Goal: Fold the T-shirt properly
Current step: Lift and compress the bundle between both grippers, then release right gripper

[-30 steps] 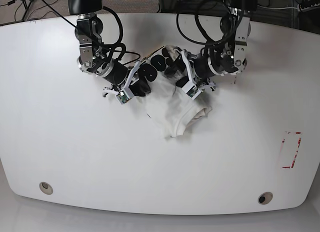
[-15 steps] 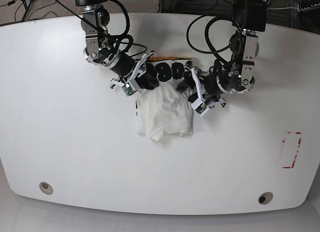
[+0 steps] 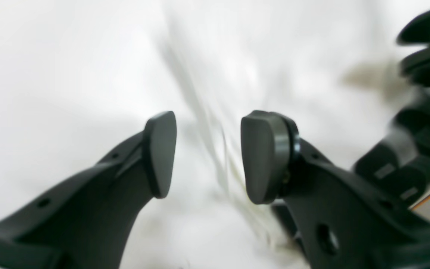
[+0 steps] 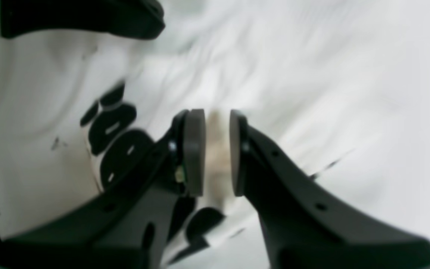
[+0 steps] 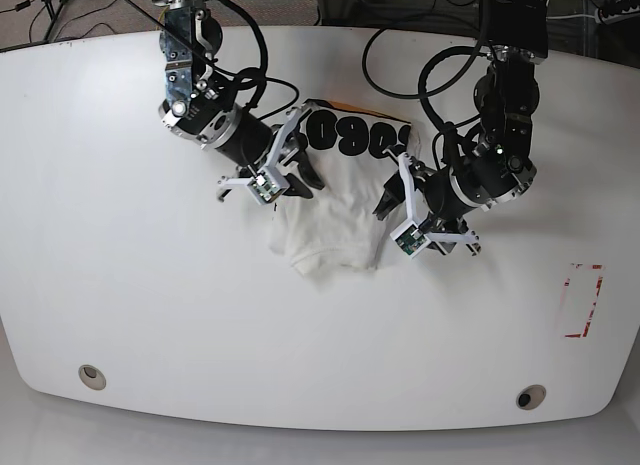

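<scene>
Two arms of mine work over the broad white oval tabletop (image 5: pixel 120 285), and between them, toward its far middle, lies the soft, wrinkled cream cotton T-shirt (image 5: pixel 335 230) with bold black lettering along its far edge. It is folded into a rough, wrinkled shape, not yet a tidy rectangle, so I judge the fold to be mid-way: cloth is lying on the table, not being carried. My right gripper (image 4: pixel 217 153) has its black pads nearly together, holding nothing in the air above the shirt. My left gripper (image 3: pixel 207 157) stands spread, a blurred crease of cloth running through the gap between its pads with neither pad visibly pressing it. Next, I judge, the right will move clear of the shirt while the left moves over it.
</scene>
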Tool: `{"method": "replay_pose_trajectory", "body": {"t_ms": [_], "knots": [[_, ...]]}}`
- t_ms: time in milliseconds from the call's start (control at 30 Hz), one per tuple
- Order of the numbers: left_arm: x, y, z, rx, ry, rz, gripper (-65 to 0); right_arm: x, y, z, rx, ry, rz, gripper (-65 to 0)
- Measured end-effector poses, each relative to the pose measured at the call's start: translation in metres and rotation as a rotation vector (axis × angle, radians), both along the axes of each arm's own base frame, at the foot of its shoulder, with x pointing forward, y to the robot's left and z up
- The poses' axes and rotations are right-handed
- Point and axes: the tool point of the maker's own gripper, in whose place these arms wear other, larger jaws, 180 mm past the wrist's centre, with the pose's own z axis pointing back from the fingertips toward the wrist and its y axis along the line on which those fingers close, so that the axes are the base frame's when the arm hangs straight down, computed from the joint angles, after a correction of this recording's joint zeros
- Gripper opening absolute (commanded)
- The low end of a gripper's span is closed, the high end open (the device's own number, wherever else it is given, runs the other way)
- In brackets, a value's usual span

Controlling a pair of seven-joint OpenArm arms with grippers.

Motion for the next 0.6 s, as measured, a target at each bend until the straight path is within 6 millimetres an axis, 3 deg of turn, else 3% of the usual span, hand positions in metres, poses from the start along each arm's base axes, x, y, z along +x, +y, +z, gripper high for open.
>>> {"method": "replay_pose_trajectory", "body": {"t_ms": [67,233,433,600], "knots": [[0.001,-0.010,0.010,-0.031,-0.026,-0.006,-35.0,0.004,-0.014,0.008,-0.033,-0.023,-0.027,-53.6],[0.003,-0.026,0.012,-0.111,-0.007,0.056,-34.2,0.011,-0.048,0.020,-0.098,-0.055,-0.100,-53.4],[0.006,-0.056,0.027,-0.272,-0.053,0.132,-22.1,0.018,-0.083,0.027,-0.147,-0.080,-0.167,-53.4],[-0.001,-0.078,0.018,-0.323,-0.075,0.227,-15.3,0.021,-0.107,0.029,-0.171,-0.085,-0.223,-53.4]]}}
